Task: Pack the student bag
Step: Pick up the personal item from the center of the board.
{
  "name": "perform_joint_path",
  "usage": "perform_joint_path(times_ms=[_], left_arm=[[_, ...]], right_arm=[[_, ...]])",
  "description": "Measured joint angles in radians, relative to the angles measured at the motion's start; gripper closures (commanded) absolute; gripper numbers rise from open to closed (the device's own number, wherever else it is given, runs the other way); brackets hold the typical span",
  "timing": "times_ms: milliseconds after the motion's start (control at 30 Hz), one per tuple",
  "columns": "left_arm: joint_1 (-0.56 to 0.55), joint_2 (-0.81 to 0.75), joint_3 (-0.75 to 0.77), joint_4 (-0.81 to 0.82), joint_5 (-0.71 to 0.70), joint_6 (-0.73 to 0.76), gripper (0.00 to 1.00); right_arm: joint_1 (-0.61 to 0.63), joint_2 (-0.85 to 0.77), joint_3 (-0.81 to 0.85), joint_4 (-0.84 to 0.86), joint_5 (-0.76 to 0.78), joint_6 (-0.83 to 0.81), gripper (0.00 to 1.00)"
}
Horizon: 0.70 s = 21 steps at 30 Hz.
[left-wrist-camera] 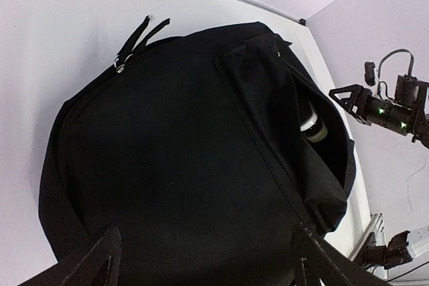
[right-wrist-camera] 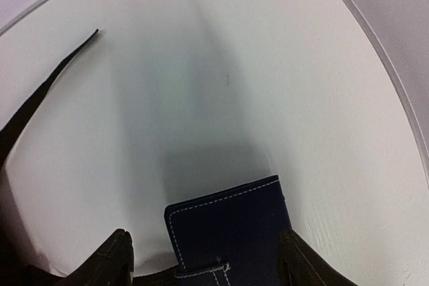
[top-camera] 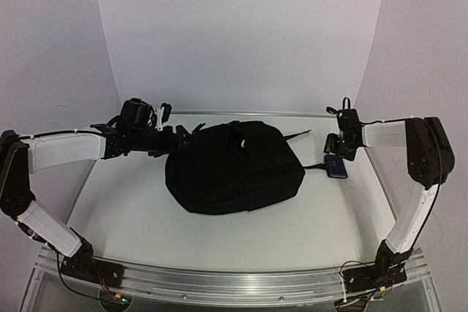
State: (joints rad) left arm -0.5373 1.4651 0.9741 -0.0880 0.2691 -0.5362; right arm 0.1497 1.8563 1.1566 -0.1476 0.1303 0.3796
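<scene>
Partly packed, with bottle (left-wrist-camera: 312, 126) in student bag (top-camera: 234, 169) (1 blue wallet (right-wrist-camera: 231, 232) outside); left end effector (left-wrist-camera: 204, 249) and right end effector (right-wrist-camera: 206, 252) open.

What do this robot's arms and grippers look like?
The left arm and right arm have white shells, black joints, and black bases trailing thin wires. The left gripper and right gripper are black with dark angular fingers; green lights glow behind the right one.
</scene>
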Motion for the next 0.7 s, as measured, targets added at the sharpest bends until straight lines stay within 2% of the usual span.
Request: perform_joint_path(times_ms=[467, 700], left_arm=[[0.022, -0.01, -0.032, 0.024, 0.0, -0.016, 0.12], [0.028, -0.015, -0.041, 0.03, 0.0, -0.016, 0.12]], right_arm=[[0.017, 0.196, 0.163, -0.102, 0.078, -0.064, 0.37], [0.045, 0.231, 0.208, -0.128, 0.159, -0.086, 0.69]])
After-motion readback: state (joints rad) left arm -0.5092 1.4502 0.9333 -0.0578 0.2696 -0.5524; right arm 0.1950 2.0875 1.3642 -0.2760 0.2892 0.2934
